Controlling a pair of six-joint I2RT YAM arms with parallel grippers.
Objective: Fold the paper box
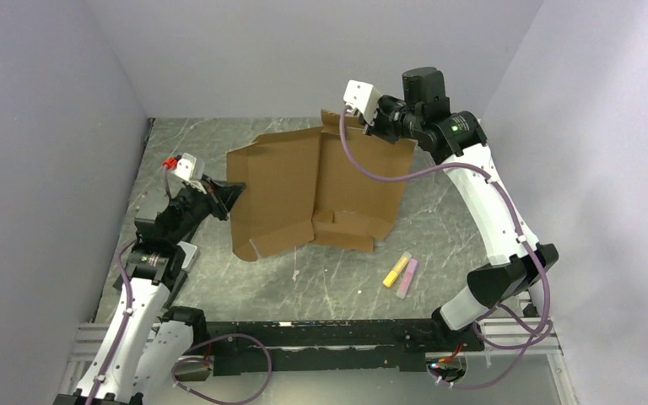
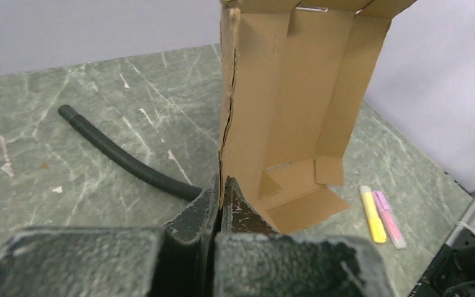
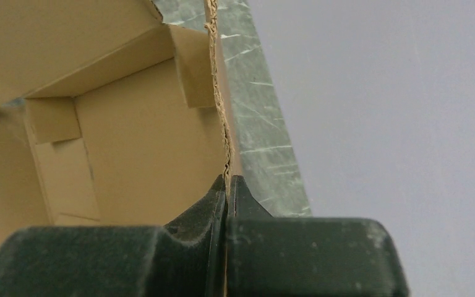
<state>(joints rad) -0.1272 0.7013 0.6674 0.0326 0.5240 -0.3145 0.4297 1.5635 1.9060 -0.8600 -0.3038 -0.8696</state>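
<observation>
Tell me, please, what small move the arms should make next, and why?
Probably open the right gripper: the left gripper and right gripper pinch opposite edges of the box, which is bent along its middle crease, so that should free one edge.

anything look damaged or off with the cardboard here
The edge of the paper box just above the left fingers looks ragged and split, the corrugated layers seeming to peel apart. Nothing else stands out.
</observation>
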